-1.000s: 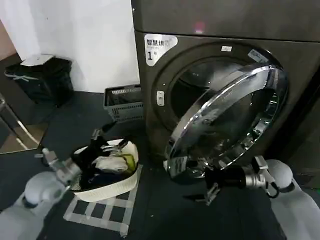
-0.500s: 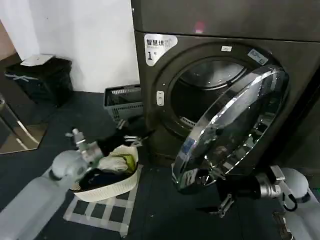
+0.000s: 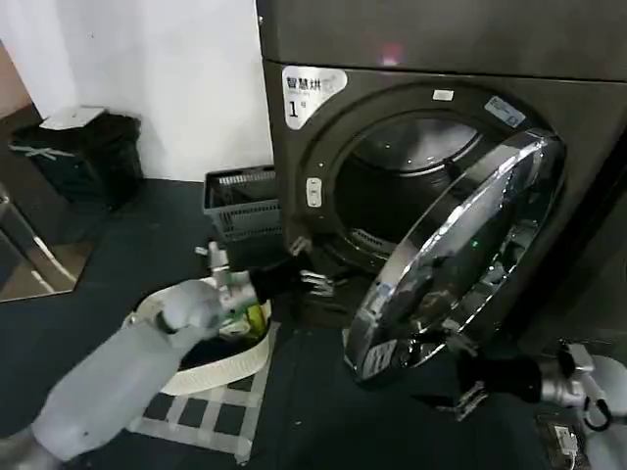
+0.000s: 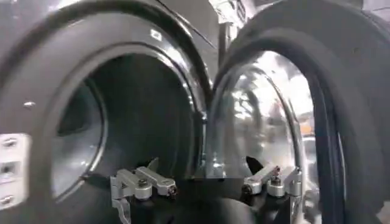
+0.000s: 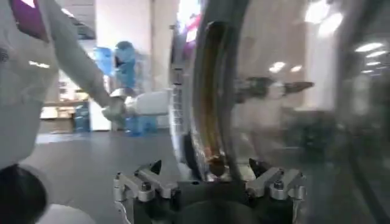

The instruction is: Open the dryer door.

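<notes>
The dryer [image 3: 294, 176] fills the right half of the head view, its round drum opening dark inside. The dryer door [image 3: 460, 255], chrome-rimmed with tinted glass, stands swung partly out on its right-hand hinge. My right gripper [image 3: 468, 399] sits just under the door's lower edge. In the right wrist view it [image 5: 206, 167] is open, with the door's rim [image 5: 204, 109] standing between the spread fingers. My left gripper [image 3: 318, 283] reaches to the lower left of the drum opening. It [image 4: 204, 167] is open and holds nothing, facing the gap between the opening [image 4: 122, 115] and the door [image 4: 268, 122].
A white basket [image 3: 230, 360] of clothes sits on a taped grid [image 3: 196, 419] on the dark floor, under my left arm. A grey crate [image 3: 240, 201] stands beside the dryer's left side. A black bin [image 3: 78, 152] is by the white wall.
The door has swung further out to the right. My left arm has come from the basket across to the drum opening. My right gripper has drawn back to the right, under the door.
</notes>
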